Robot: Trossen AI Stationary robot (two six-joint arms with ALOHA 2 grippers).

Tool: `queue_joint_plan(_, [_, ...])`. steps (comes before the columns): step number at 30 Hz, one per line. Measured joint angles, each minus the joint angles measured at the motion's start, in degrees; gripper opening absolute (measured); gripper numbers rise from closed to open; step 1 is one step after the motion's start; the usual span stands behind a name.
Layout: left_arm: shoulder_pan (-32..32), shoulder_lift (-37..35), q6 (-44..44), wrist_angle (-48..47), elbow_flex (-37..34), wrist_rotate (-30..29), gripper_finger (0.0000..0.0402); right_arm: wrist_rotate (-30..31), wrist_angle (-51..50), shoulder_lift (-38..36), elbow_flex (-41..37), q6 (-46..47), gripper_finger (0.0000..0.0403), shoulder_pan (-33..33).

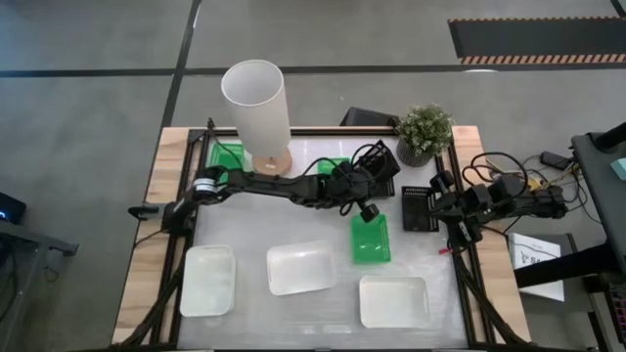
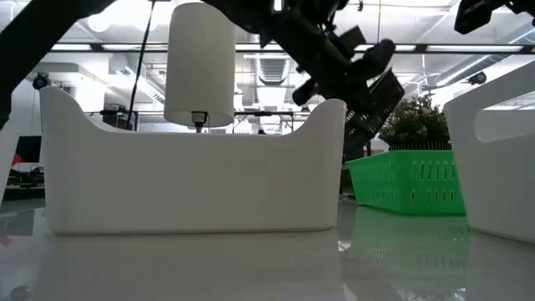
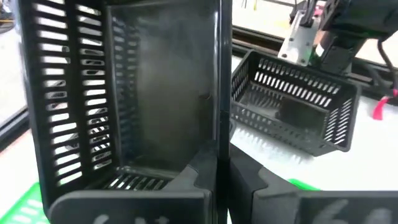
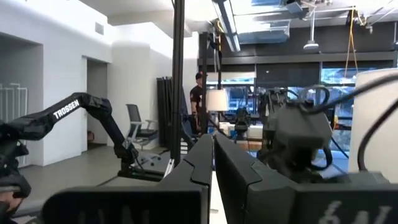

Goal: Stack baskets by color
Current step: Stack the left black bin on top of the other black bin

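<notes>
My left gripper (image 1: 368, 179) reaches over the table's far middle, shut on a black slotted basket (image 1: 378, 158) that it holds in the air, tipped on its side (image 2: 378, 90). A second black basket (image 1: 419, 207) rests on its base at the right, and shows in the left wrist view too (image 3: 292, 111). One green basket (image 1: 370, 238) sits on the table below the gripper; two more (image 1: 229, 154) (image 1: 337, 166) stand farther back. Three white baskets (image 1: 208, 279) (image 1: 301, 266) (image 1: 393, 300) line the near side. My right gripper (image 4: 213, 163) is shut on nothing, folded back at the right edge (image 1: 452, 203). My left gripper pinches one wall of the black basket at its rim (image 3: 221, 118), one finger inside the basket and one outside. The fingers (image 3: 193, 171) slant down at it from the table's left. The basket is lifted clear of the table and tipped, its open side toward the wrist.
A tall white lamp (image 1: 256, 106) stands at the far left on a wooden foot, and a potted plant (image 1: 424, 132) at the far right. Metal frame rails run along the table's left and right edges. In the low view the middle white basket (image 2: 192, 167) fills the foreground.
</notes>
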Motion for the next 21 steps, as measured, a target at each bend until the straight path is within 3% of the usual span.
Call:
queue_joint_plan(14, [1.1,2.6,0.1,4.1,-0.2,1.5,0.0002,0.2,0.2,0.0,0.0,-0.7,0.0009,0.0])
queue_joint_plan(21, [1.2,2.6,0.1,4.3,-0.2,1.6,0.0051,0.2,0.2,0.0,0.0,-0.6,0.0009,0.0])
